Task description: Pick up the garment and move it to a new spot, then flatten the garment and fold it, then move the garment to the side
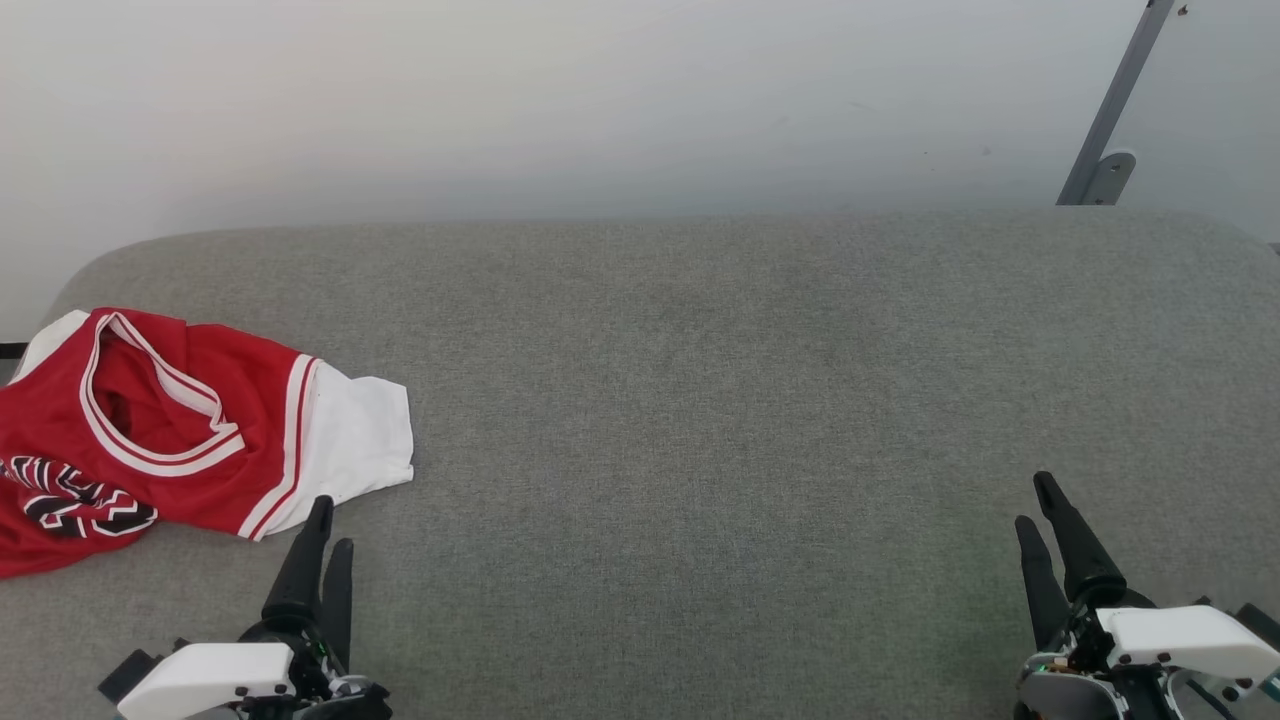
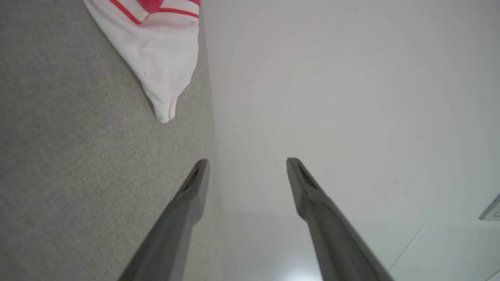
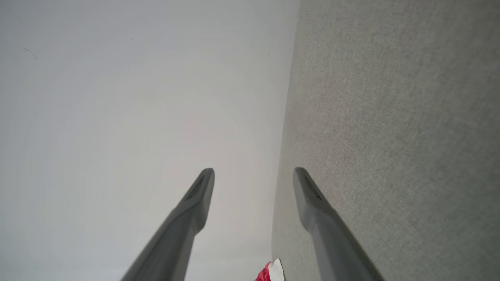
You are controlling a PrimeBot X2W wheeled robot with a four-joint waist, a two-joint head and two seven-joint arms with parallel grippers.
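The garment (image 1: 200,430) is a red jersey-style shirt with white sleeves, striped trim and black lettering. It lies crumpled at the far left of the grey fabric surface (image 1: 720,400), partly cut off by the head view's left edge. My left gripper (image 1: 333,522) stands open just below the white sleeve, not touching it. In the left wrist view the left gripper (image 2: 246,160) shows nothing between its fingers, and the garment's white sleeve (image 2: 164,58) lies ahead of it. My right gripper (image 1: 1032,500) is far to the right, its fingers apart and empty, as the right gripper (image 3: 254,169) also shows; a scrap of the garment (image 3: 269,273) peeks in at the bottom edge.
A white wall (image 1: 600,100) rises behind the surface's rounded far edge. A grey metal bracket (image 1: 1110,130) leans on the wall at the upper right. Bare grey fabric stretches across the middle and right of the surface.
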